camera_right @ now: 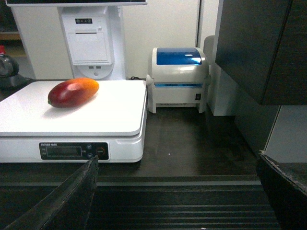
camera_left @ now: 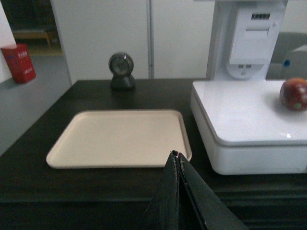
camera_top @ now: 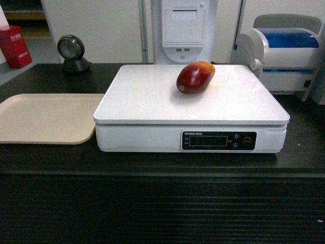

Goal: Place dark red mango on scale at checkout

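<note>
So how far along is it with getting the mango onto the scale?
It looks done: the dark red mango lies on the scale platter on the checkout. Neither gripper holds anything; the left gripper is shut, the right gripper open. Nothing seems left.

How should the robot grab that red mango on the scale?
Judging by its pose, grip the dark red mango across its narrow middle, coming from above: it lies on its side on the scale, long axis slanting, with open platter all around.

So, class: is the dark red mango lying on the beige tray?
No, the dark red mango lies on the scale; the beige tray beside it holds nothing.
</note>
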